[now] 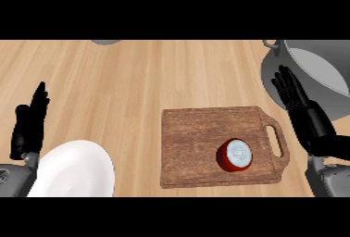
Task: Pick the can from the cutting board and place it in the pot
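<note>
on the wooden cutting board (205, 143) at the lower centre of your view, the red can (234, 155) stands upright with its pale silver top facing you, set toward the board's right side, just left of the handle slot (278, 141). nothing touches it. the board lies flat on the light wood surface (150, 78), its handle end pointing right.

your right robot hand (308, 118) shows at the right edge, fingers straight and apart, pointing up the frame, holding nothing. it sits just right of the board's handle and well clear of the can, and its fingertips overlap the lower left rim of the grey pot (321, 69), which fills the upper right corner; a small side handle (271, 45) shows at the pot's top left.

your left robot hand (31, 122) rests at the left edge, fingers straight and up, also holding nothing, well apart from the board. just below and right of it a white plate (75, 171) lies at the lower left, between that hand and the board. a small grey object (106, 41) peeks in at the top edge, too cropped to name.
</note>
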Controlling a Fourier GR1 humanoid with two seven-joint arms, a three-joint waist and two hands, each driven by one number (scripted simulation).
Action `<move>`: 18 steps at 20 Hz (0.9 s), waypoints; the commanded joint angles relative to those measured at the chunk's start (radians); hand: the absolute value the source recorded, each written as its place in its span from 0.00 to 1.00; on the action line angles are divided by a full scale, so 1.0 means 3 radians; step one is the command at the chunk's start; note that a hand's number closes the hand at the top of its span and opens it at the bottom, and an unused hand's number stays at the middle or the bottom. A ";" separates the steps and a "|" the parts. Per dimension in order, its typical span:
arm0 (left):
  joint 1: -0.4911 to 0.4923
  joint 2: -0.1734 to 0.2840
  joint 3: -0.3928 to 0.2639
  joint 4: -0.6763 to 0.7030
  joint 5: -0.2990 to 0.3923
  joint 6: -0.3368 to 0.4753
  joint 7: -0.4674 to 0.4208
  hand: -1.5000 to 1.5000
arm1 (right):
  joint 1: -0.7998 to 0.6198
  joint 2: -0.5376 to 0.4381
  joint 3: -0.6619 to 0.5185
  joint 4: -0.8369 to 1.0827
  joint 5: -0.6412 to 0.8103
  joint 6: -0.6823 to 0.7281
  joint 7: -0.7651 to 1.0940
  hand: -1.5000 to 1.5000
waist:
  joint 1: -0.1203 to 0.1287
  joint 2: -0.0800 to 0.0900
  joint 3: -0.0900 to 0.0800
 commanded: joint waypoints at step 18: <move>0.0368 -0.0587 -0.0712 -0.0303 0.0357 -0.1043 -0.0016 0.50 | 0.1213 0.0674 0.1175 -0.1645 0.2797 -0.2195 0.0897 0.00 | 0.0008 -0.0137 -0.0009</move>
